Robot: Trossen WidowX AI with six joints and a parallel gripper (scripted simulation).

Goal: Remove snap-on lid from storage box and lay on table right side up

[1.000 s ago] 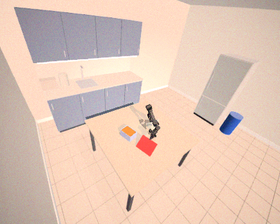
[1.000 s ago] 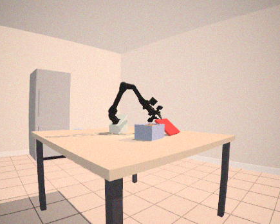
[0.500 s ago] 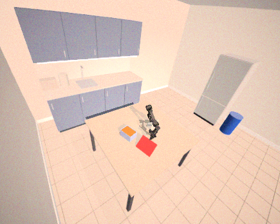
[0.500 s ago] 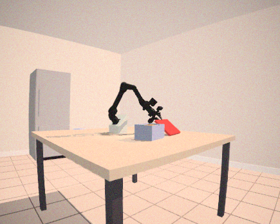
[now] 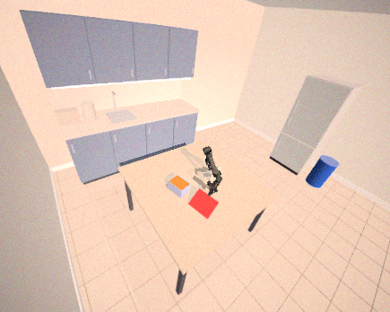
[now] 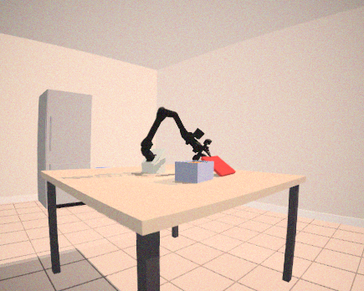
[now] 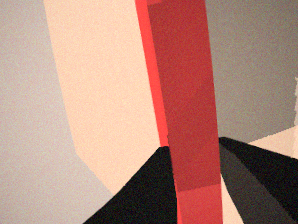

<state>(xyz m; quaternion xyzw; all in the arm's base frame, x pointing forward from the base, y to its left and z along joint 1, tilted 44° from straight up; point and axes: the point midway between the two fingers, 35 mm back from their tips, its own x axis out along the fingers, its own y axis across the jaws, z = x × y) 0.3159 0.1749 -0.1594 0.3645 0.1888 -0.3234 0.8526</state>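
Note:
The red lid (image 5: pixel 203 204) (image 6: pixel 222 165) (image 7: pixel 186 75) is off the box and tilted, its edge by the gripper raised and its far edge low, at or just above the table; contact cannot be told. My gripper (image 5: pixel 210 193) (image 6: pixel 208 156) (image 7: pixel 194 146) is shut on the lid's raised edge, with one black finger on each side in the wrist view. The pale blue storage box (image 5: pixel 177 190) (image 6: pixel 187 172) stands upright and open on the table, beside the lid, with an orange surface (image 5: pixel 179 182) showing inside.
The wooden table (image 5: pixel 166 224) (image 6: pixel 125 196) carries the box and the arm, whose pale base (image 6: pixel 153 166) stands behind the box in the exterior view. A blue cylinder (image 5: pixel 322 171) and a fridge (image 5: pixel 311 117) (image 6: pixel 67 142) stand on the floor away from the table.

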